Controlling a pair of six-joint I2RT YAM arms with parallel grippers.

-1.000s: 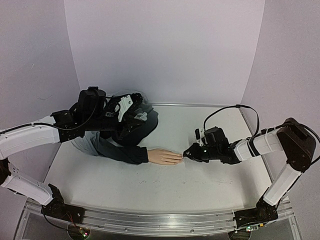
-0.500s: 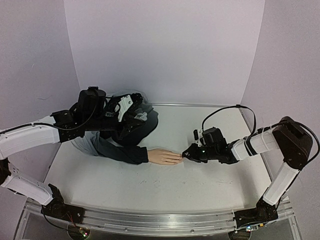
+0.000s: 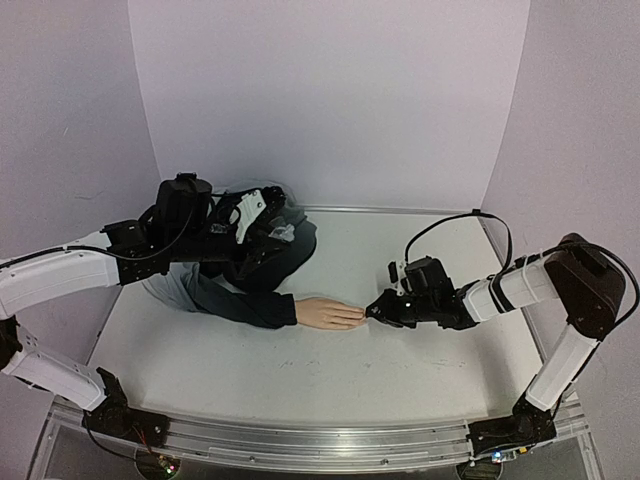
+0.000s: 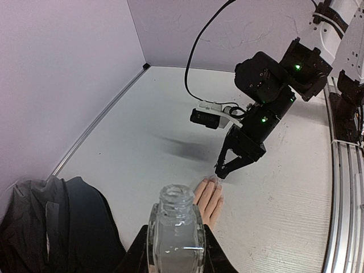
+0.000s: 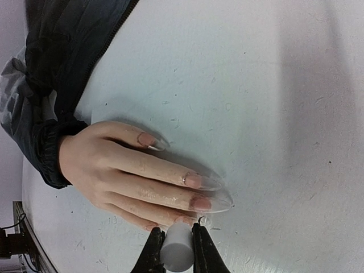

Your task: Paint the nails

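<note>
The pale mannequin hand (image 3: 328, 313) lies flat mid-table, its dark jacket sleeve (image 3: 245, 300) running left. Its long glossy nails (image 5: 203, 182) point right toward my right gripper (image 3: 372, 311). That gripper (image 5: 177, 250) is shut on the white cap of a polish brush (image 5: 176, 245), low over the fingertips. The thin brush tip (image 5: 199, 218) sits at the nail of the ring finger. My left gripper (image 4: 175, 257) is shut on an uncapped clear glass bottle (image 4: 175, 227), held upright above the jacket at the back left (image 3: 262, 222).
The bundled navy-and-grey jacket (image 3: 265, 250) fills the table's back left. Purple walls close in the back and both sides. A metal rail (image 3: 300, 440) runs along the near edge, and the right arm's black cable (image 3: 450, 218) loops above the table.
My right gripper has crept slightly left toward the fingertips. The left arm and bottle have not moved.
</note>
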